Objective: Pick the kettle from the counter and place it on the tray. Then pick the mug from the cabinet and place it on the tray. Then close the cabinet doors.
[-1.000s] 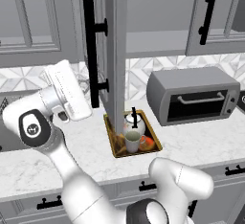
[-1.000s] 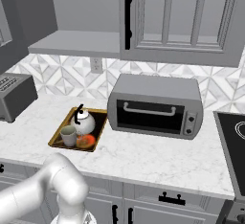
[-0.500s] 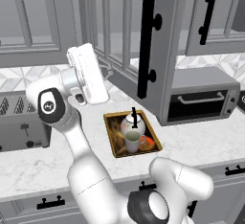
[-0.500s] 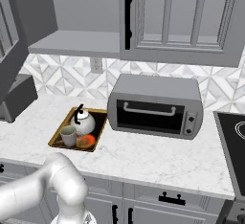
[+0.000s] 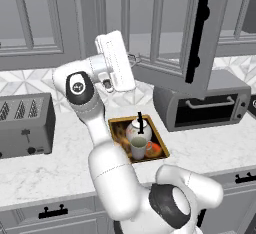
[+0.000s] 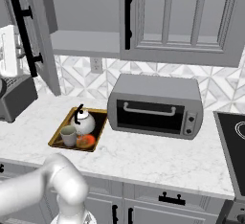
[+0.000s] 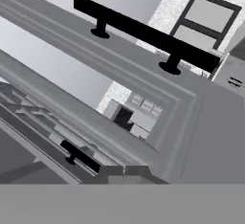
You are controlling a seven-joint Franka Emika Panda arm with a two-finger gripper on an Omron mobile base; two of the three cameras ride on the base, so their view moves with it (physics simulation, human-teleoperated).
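The counter [image 6: 143, 151] runs across the lower half of both base views, a white marbled slab. Above it the cabinet [image 6: 86, 41] fills the top of the frames; one of the cabinet doors [image 5: 200, 38] stands partly open, slanting across the upper right of the left base view, and in the right base view it juts out at the upper left, its black bar handle [image 6: 23, 34] upright. The other door [image 6: 182, 19] lies flat at the upper right of that view. A grey oven [image 6: 155, 106] sits right of centre on the counter, and a toaster [image 5: 25, 123] at the left edge of the left base view. The tray [image 5: 116, 126] lies at centre, just left of the oven. On it stand the kettle [image 5: 138, 129] and, touching its near side, the mug [image 5: 139, 147]. The gripper [image 5: 134, 58] sits upper centre in the left base view, its fingers pressed together on nothing, right by the open door's edge.
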